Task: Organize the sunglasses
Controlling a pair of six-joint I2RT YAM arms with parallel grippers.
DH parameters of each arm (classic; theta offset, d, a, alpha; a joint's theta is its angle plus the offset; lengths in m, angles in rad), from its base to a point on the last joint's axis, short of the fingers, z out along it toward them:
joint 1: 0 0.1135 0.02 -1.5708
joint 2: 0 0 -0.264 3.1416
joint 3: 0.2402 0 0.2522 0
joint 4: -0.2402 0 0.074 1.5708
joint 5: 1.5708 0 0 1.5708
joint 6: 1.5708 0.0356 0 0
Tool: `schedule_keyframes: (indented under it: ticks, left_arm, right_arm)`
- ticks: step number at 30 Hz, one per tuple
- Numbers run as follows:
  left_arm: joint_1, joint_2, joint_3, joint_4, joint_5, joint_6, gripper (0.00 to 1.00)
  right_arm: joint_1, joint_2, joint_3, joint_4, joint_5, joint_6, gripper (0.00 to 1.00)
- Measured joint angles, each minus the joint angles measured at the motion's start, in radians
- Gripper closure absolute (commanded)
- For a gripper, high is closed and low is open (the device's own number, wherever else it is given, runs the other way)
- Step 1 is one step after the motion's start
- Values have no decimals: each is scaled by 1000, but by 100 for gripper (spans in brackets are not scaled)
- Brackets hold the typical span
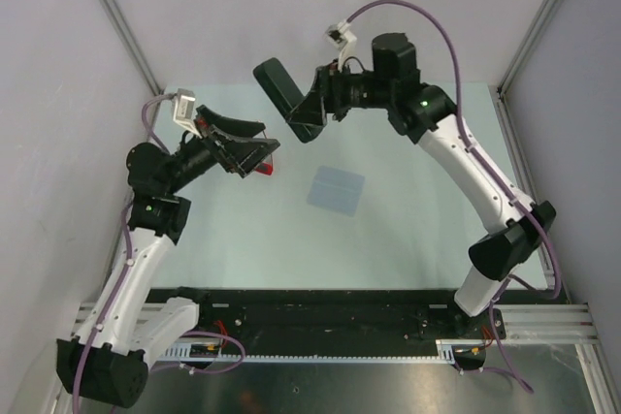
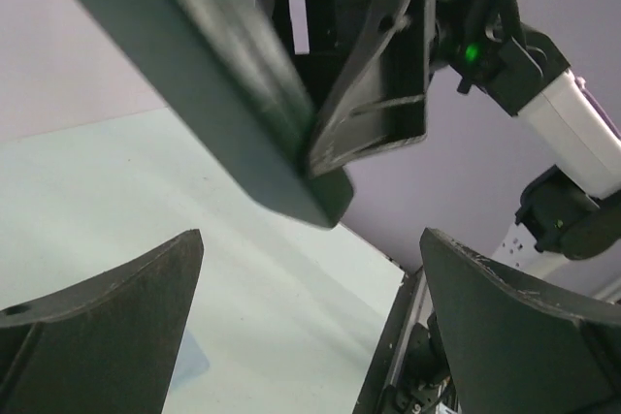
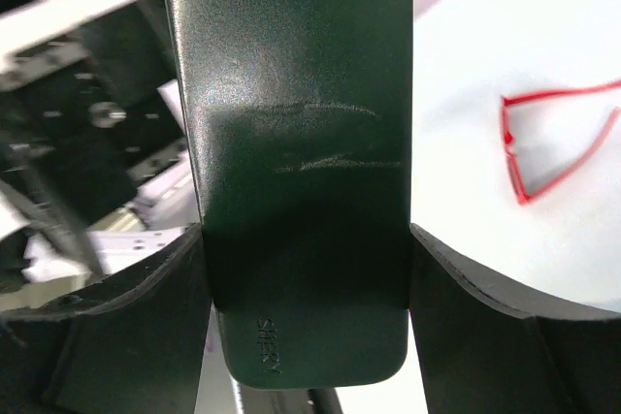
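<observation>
The step in hand, I think, is the preparing of the case. The right gripper (image 3: pixel 306 239) pinches the black glasses case (image 3: pixel 301 143) by its lower end and holds it tilted in the air, upper centre of the top view. The case looks closed. The left gripper (image 1: pixel 254 154) hangs at centre-left w/ its fingers spread and nothing between them - its wrist camera looks up at the case.

The sunglasses (image 3: pixel 511 157) lie on the pale table (image 1: pixel 408 239), unfolded it seems. In the top view only a red bit shows just beside the left fingertips; the rest is hidden.

Next, probably the case must be opened - the free left gripper is the one for it - and then the glasses go in. The thin frame lies flat, so it is hard to pinch.

A pale blue cloth (image 1: pixel 336 189) lies at centre, apart from both grippers, not in the way.
</observation>
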Motion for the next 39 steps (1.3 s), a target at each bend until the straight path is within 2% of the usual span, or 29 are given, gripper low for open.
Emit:
schedule_keyframes:
  ticks: [3, 7, 14, 21, 39]
  left_arm:
    - [-12, 26, 6, 80, 28, -26, 0]
    - [-15, 49, 52, 142, 61, -65, 0]
    - [-75, 73, 137, 272, 121, -103, 0]
    - [-98, 137, 190, 319, 134, -132, 0]
    - [-106, 186, 198, 346, 130, -190, 0]
  right_arm:
    - [-37, -48, -18, 82, -121, 80, 68]
    - [-63, -133, -82, 198, -233, 155, 67]
    - [-46, -218, -109, 278, -330, 177, 67]
    - [-31, -211, -118, 288, -347, 171, 68]
    - [8, -169, -111, 227, -302, 79, 73]
